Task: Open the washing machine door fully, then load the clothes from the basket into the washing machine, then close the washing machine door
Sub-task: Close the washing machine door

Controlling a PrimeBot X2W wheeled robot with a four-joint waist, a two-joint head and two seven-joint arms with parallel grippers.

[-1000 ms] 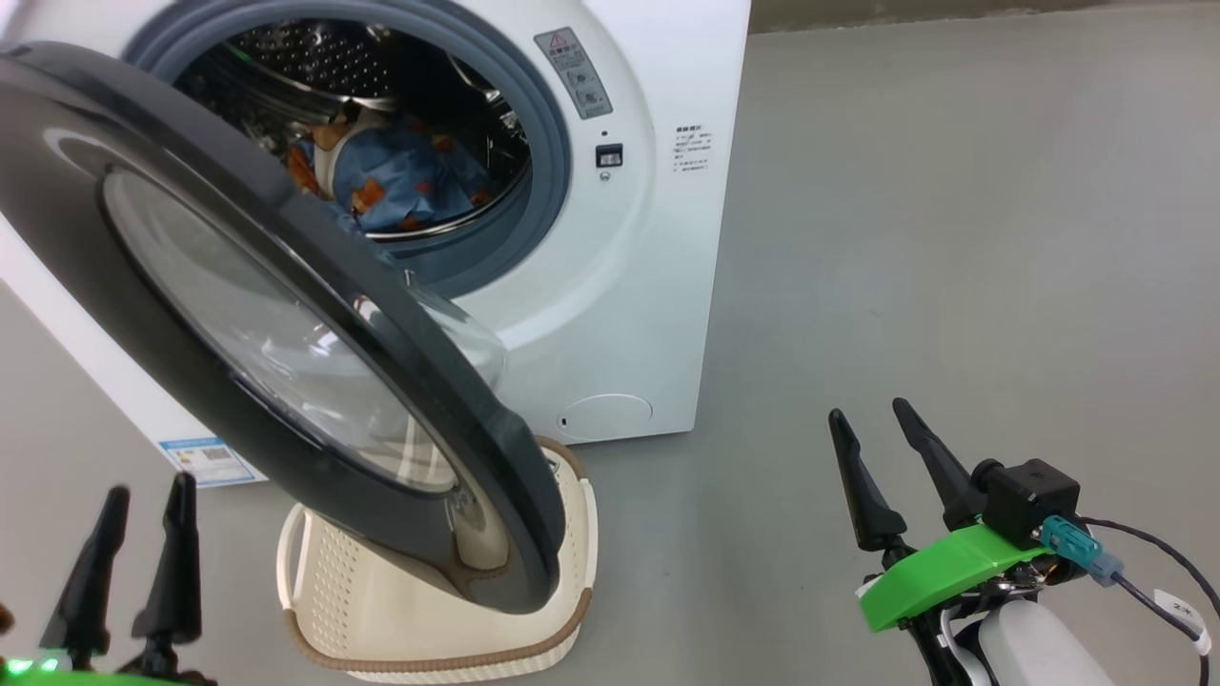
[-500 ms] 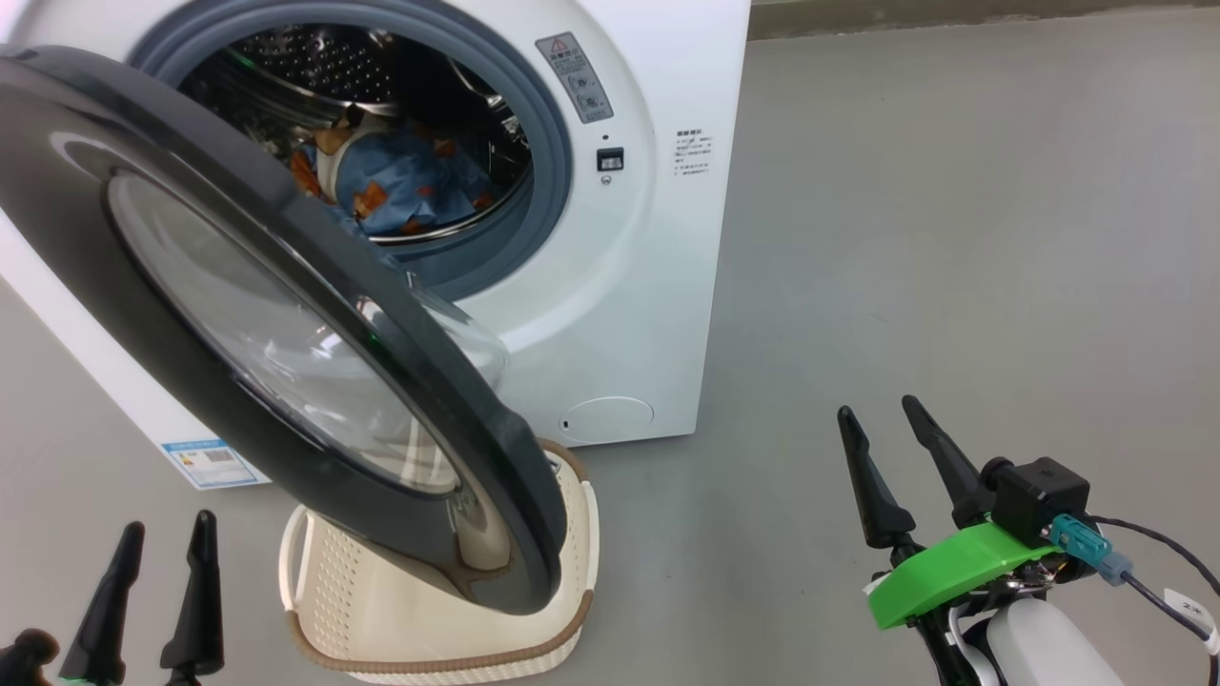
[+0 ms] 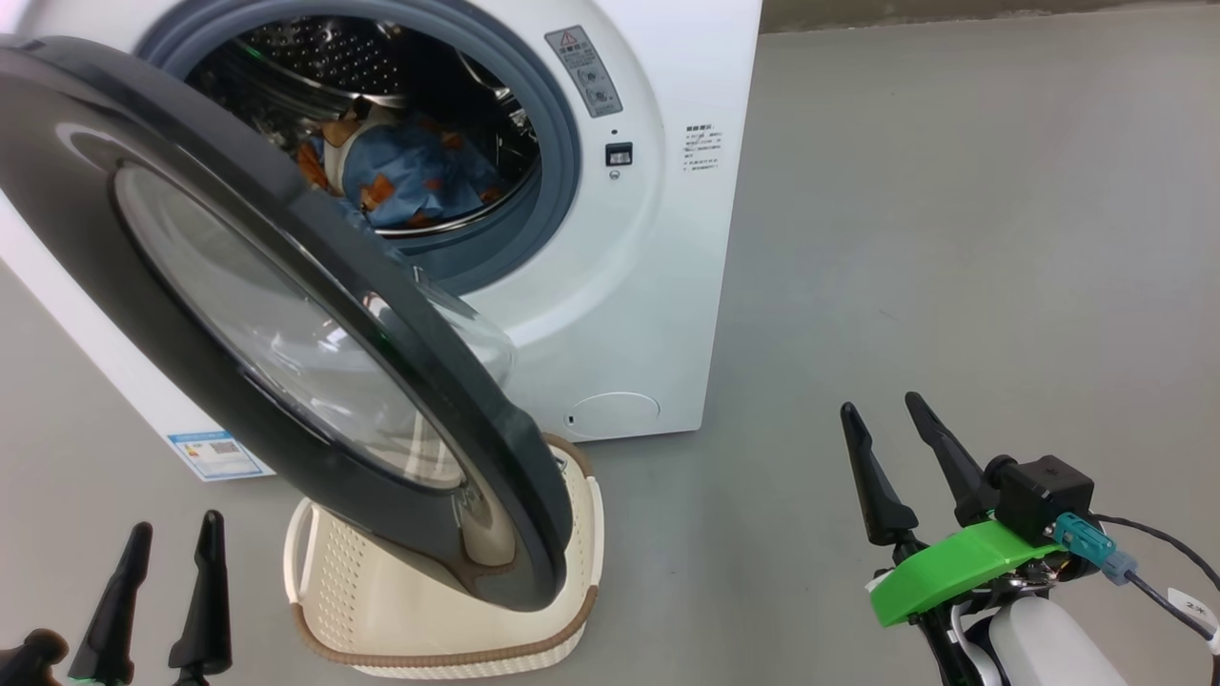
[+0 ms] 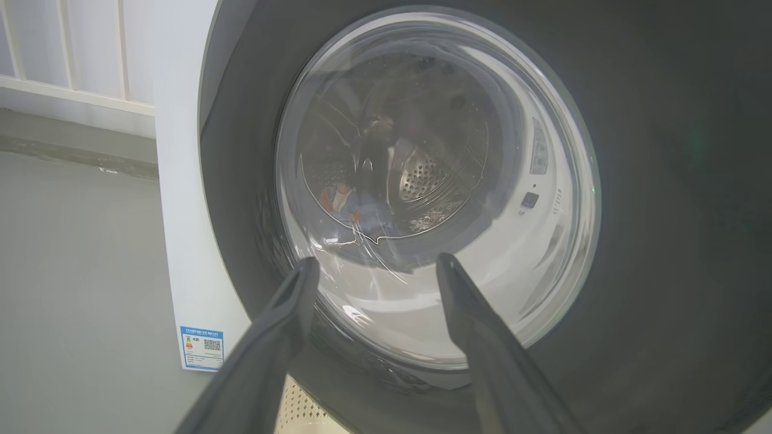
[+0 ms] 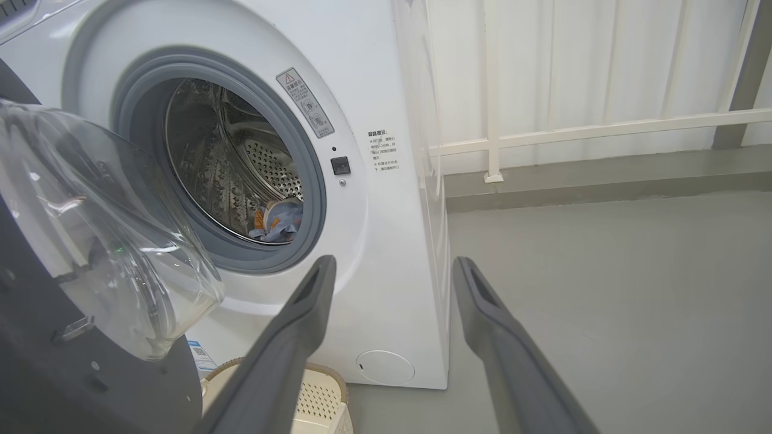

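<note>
The white washing machine (image 3: 629, 286) stands with its door (image 3: 286, 324) swung partway out, black rim and glass bowl hanging over the basket (image 3: 381, 619). Blue printed clothes (image 3: 410, 171) lie in the steel drum. The door hides most of the cream basket. My left gripper (image 3: 177, 522) is open and empty at the lower left, apart from the door. In the left wrist view it (image 4: 377, 260) faces the door's outer glass (image 4: 434, 181). My right gripper (image 3: 879, 403) is open and empty over the floor, right of the machine. Its wrist view (image 5: 393, 260) shows the clothes (image 5: 280, 220) and basket (image 5: 319, 398).
Grey floor (image 3: 953, 238) spreads to the right of the machine. A white railing and wall (image 5: 603, 126) stand behind it. A blue label sticker (image 4: 202, 348) sits low on the machine's left side, and a round cover (image 3: 615, 415) low on its front.
My left gripper has drawn back, lower in the head view and away from the door. The head camera has shifted slightly. The door, clothes and right gripper stay as they were.
</note>
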